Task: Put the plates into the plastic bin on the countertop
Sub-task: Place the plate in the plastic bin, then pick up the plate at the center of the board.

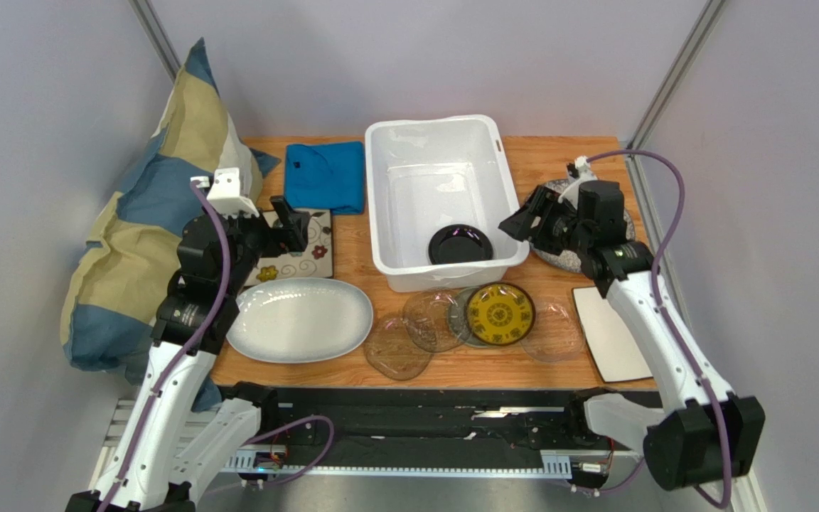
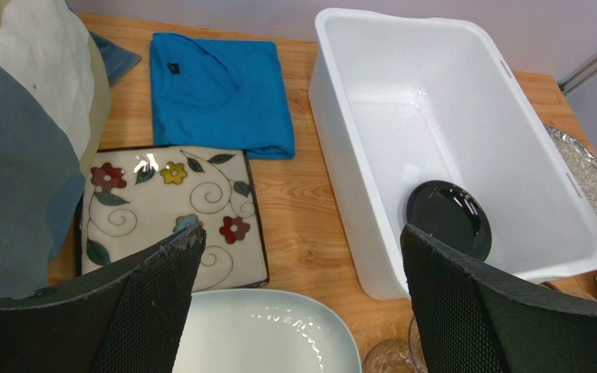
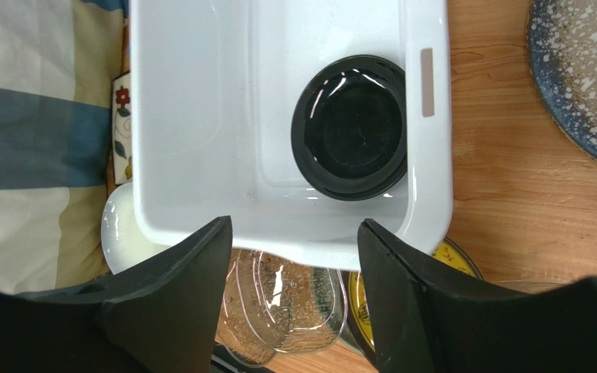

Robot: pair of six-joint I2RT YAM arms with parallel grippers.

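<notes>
The white plastic bin (image 1: pixel 385 203) stands at the back middle of the countertop (image 1: pixel 350 256). A small black plate (image 1: pixel 460 244) lies inside it, at its near right corner (image 3: pixel 352 128). My right gripper (image 1: pixel 518 224) hangs open and empty over the bin's near right rim (image 3: pixel 294 227). Behind it lies the grey-speckled round plate (image 3: pixel 590 85). My left gripper (image 2: pixel 302 237) is wide open and empty, above the floral square plate (image 2: pixel 169 214) and the white oval platter (image 1: pixel 300 319). Glass plates (image 1: pixel 432 320), a yellow-and-black plate (image 1: pixel 499 313) and a white square plate (image 1: pixel 611 333) lie along the front.
A folded blue cloth (image 1: pixel 325 176) lies left of the bin at the back. A blue-and-cream pillow (image 1: pixel 147 224) leans at the table's left edge, beside my left arm. Grey walls close in on three sides.
</notes>
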